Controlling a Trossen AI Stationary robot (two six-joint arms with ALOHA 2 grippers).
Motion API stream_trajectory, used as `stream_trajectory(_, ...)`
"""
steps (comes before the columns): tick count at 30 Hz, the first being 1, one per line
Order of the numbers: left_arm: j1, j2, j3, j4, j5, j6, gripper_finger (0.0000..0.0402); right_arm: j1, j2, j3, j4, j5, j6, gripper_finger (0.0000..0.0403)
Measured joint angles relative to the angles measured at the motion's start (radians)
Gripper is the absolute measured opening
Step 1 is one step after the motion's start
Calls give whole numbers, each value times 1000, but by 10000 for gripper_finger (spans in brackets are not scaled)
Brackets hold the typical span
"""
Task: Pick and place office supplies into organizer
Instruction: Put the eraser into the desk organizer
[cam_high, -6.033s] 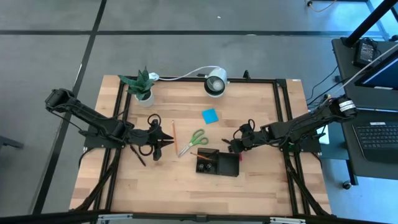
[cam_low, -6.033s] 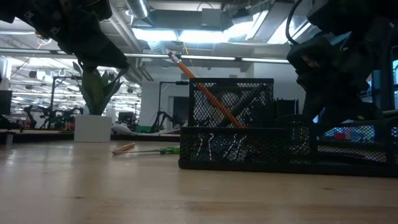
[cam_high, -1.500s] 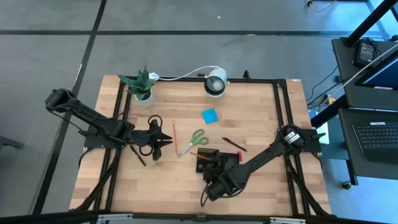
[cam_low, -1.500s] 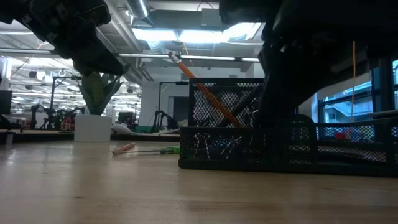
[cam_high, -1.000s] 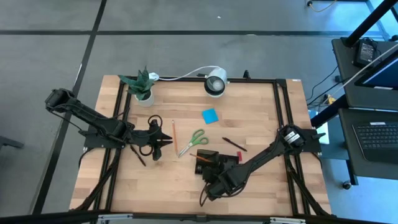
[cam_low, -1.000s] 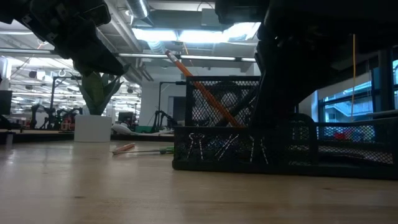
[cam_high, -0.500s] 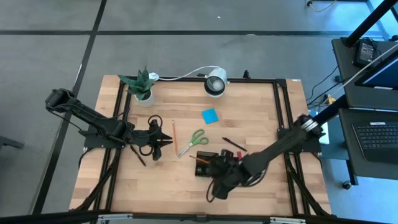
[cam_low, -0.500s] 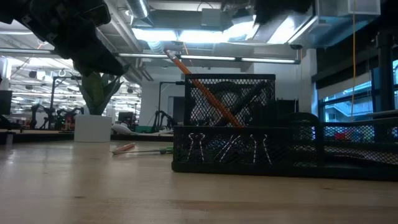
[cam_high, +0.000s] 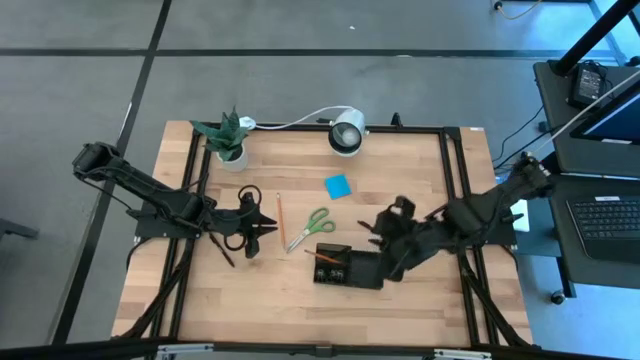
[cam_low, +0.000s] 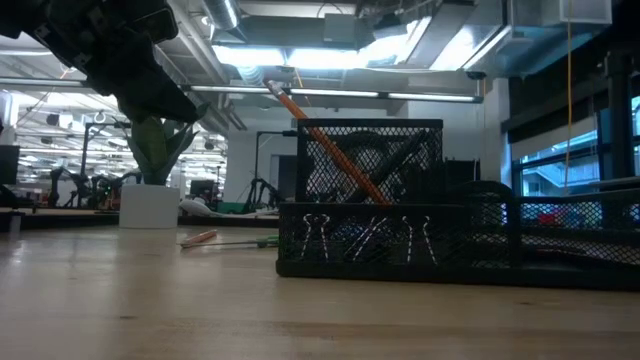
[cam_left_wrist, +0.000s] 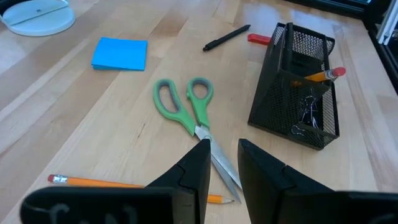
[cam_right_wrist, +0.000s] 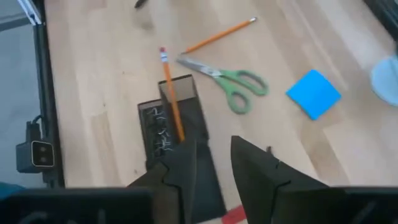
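Stock on the worktop, as I find it. Organizer: black mesh tray, near the middle, slightly right; holds one pencil leaning out of its taller section and some clips on its floor. That much I judge done. Still loose: green-handled scissors just left of the organizer; a second pencil further left; blue sticky-note pad toward the far side; a black pen and small red piece to the organizer's right. So most of the sorting remains, by my reckoning. My right end effector hangs just right of the organizer, above it, fingers slightly spread and carrying nothing. My left end effector waits at the left, beside the loose pencil, fingers a narrow gap apart, empty. Not for sorting: potted plant and white lamp on the far edge, well clear of the work. Nothing blocks the scissors or pad.
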Motion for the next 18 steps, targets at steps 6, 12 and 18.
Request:
stream_trajectory(6, 0, 0, 0, -15, 0, 2, 75, -40, -144, -190, 73, -23, 9, 103)
stream_trajectory(12, 0, 0, 0, -21, 0, 28, 75, -96, -333, -515, 351, -92, 31, 103)
stream_trajectory(18, 1, 0, 0, -21, -3, 79, 75, -155, -482, -795, 638, -90, 29, 103)
